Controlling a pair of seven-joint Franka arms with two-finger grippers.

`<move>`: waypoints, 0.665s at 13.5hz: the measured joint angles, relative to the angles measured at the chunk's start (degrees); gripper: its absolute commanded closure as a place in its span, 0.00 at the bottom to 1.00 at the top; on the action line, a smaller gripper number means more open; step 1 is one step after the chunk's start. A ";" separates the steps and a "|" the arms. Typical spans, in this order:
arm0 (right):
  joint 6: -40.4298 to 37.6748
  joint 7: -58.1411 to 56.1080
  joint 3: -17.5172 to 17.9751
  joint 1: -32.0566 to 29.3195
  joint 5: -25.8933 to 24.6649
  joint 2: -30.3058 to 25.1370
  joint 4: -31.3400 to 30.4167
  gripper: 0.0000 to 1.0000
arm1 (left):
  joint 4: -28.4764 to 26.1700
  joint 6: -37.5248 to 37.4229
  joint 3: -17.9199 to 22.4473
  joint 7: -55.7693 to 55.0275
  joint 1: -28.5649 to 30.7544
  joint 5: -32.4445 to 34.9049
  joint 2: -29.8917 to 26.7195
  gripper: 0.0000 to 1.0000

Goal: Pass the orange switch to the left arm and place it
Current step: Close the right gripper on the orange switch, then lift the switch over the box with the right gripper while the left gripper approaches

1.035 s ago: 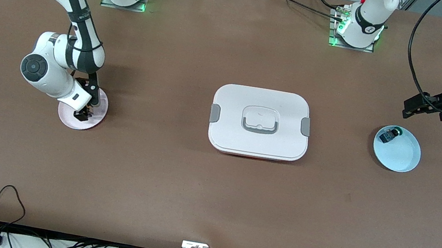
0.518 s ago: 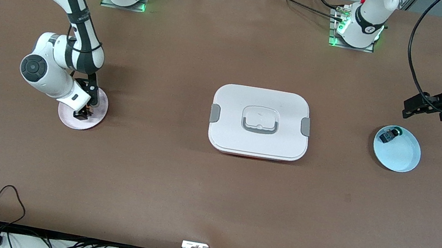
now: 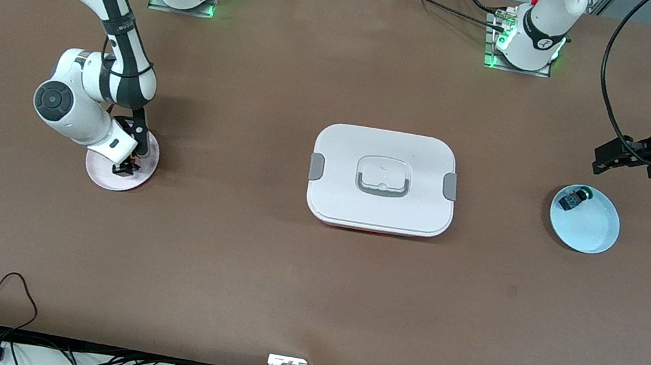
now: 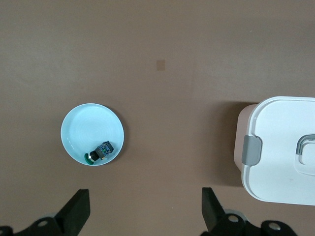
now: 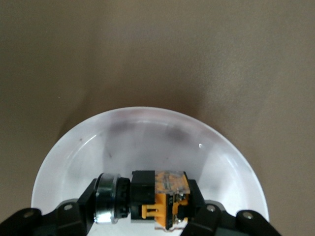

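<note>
The right claw [image 5: 147, 216] is clamped on the orange switch [image 5: 160, 196] over the pink plate [image 3: 104, 177] at the right arm's end of the tabletop [image 3: 309, 284] — the left claw [image 4: 145, 211] waits spread wide above the blue plate [image 4: 83, 132], the box [image 3: 383, 180] between the plates.

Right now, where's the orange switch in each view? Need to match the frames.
Front view: the orange switch sits between the right gripper fingers, over the pink plate at the right arm's end of the table.
Right wrist view: the switch is clamped low in the picture, over the same plate.
Left wrist view: not in it; the blue plate with a small dark part on it and the box show.
Shared landmark: the pink plate.
</note>
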 measured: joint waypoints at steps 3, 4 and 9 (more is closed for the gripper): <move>-0.73 -0.21 1.14 -0.16 0.00 -0.38 0.57 0.89 | 0.00 0.00 0.00 0.00 0.00 0.00 0.00 0.00; -2.27 -0.21 1.69 -0.19 0.28 -0.87 1.20 0.92 | 0.00 0.00 0.00 0.00 0.00 0.00 0.00 0.00; -21.67 0.07 5.26 -0.01 10.07 -4.13 10.33 0.96 | 0.00 0.00 -0.01 0.00 0.00 0.00 0.00 0.00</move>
